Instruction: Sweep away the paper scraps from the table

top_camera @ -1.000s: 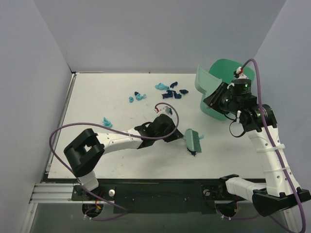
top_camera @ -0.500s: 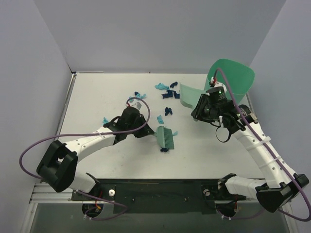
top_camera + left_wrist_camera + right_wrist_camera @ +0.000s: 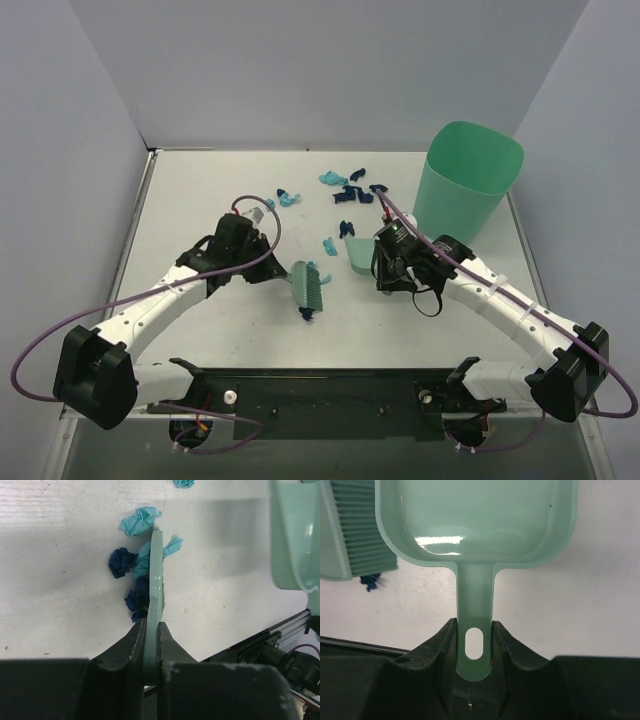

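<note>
The left gripper (image 3: 152, 630) is clamped on the brush (image 3: 308, 285), whose bristles rest on the table (image 3: 190, 200); the right gripper (image 3: 475, 627) pinches the dustpan (image 3: 475, 520) by its handle, just beside the brush; most scraps (image 3: 350, 190) lie farther back near the bin (image 3: 465, 190), a few against the bristles.

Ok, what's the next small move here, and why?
Probably lift the brush across the paper scraps touching it: most lie on its side away from the dustpan, so sweeping toward the dustpan now would likely leave them behind.
</note>
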